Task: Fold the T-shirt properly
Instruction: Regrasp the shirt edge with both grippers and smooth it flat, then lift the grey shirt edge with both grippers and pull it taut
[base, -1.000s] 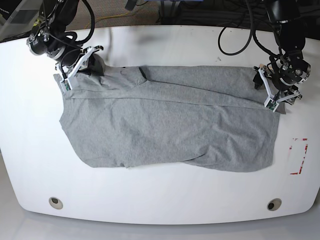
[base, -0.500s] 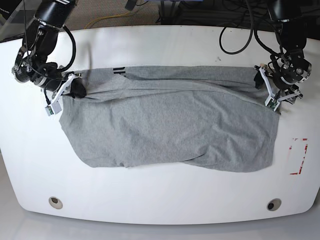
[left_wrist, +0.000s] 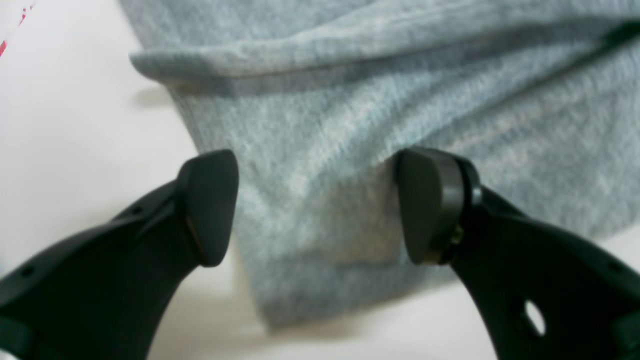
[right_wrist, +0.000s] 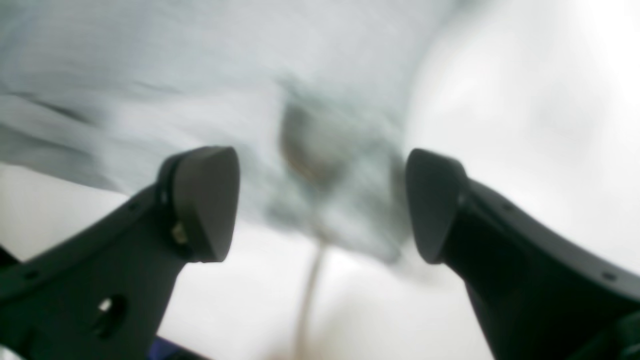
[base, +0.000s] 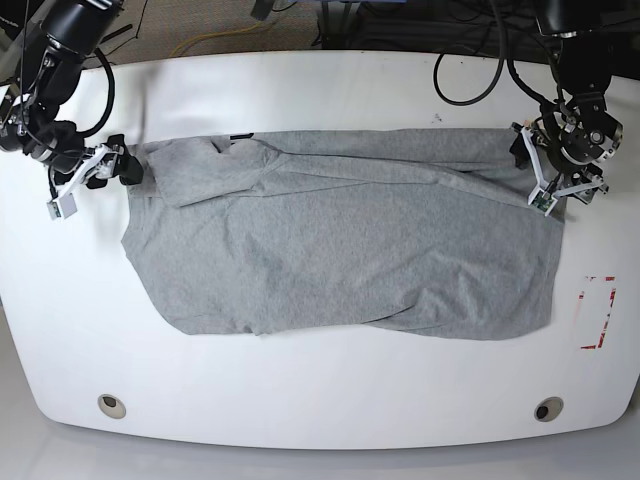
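The heather-grey T-shirt lies spread wide on the white table, with a diagonal crease along its upper part and a speck of black print at the top edge. My left gripper is at the shirt's top right corner. In the left wrist view it is open, and a corner of the shirt lies flat between its fingers. My right gripper sits at the shirt's top left end. The right wrist view is blurred; there the gripper is open with cloth beyond its fingers.
A red-marked rectangle is on the table at the right edge. Two round holes sit near the front edge. Black cables hang over the back right.
My right arm has swept left and outward, and the shirt's top left part has spread out with it. The folded top band is still folded over. The left gripper has barely moved.
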